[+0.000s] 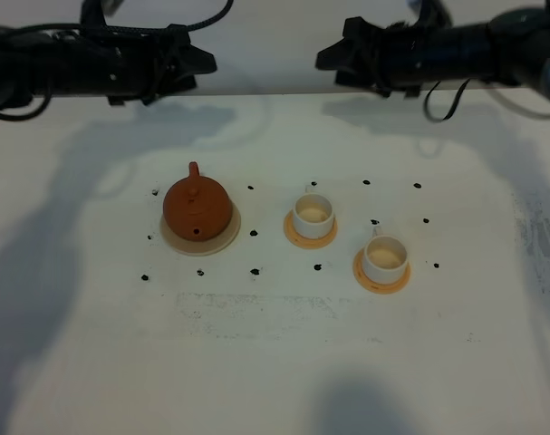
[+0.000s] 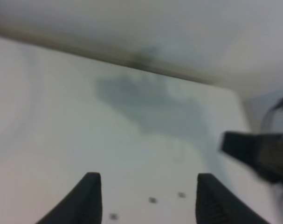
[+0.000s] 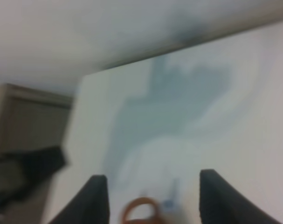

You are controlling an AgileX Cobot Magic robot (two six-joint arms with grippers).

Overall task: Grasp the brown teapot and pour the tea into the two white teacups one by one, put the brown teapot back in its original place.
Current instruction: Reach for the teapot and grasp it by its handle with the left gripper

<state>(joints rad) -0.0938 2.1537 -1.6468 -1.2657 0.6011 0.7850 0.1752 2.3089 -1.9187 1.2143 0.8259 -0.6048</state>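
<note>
Left claw [image 1: 202, 62] and right claw [image 1: 333, 54] hang high over far edge of surface [image 1: 275, 362], well apart from tea set; grasp and pour already done. Brown teapot [image 1: 197, 208] sits centred on pale disc [image 1: 170, 237], its home spot. White teacup [image 1: 313, 214] to its right, second white teacup [image 1: 384, 256] beyond, each on orange coaster [image 1: 295, 236], tea already poured in both.

Left wrist view: left claw [image 2: 148, 176] spread wide, nothing between fingers.

Right wrist view: right claw [image 3: 154, 176] spread, empty; blurred orange ring [image 3: 140, 207] below, teapot's handle.

teapot [image 1: 197, 207] on disc [image 1: 222, 243], left | middle teacup [image 1: 313, 214] on middle coaster [image 1: 311, 243] | right teacup [image 1: 384, 256] on right coaster [image 1: 381, 286], nearer
</note>
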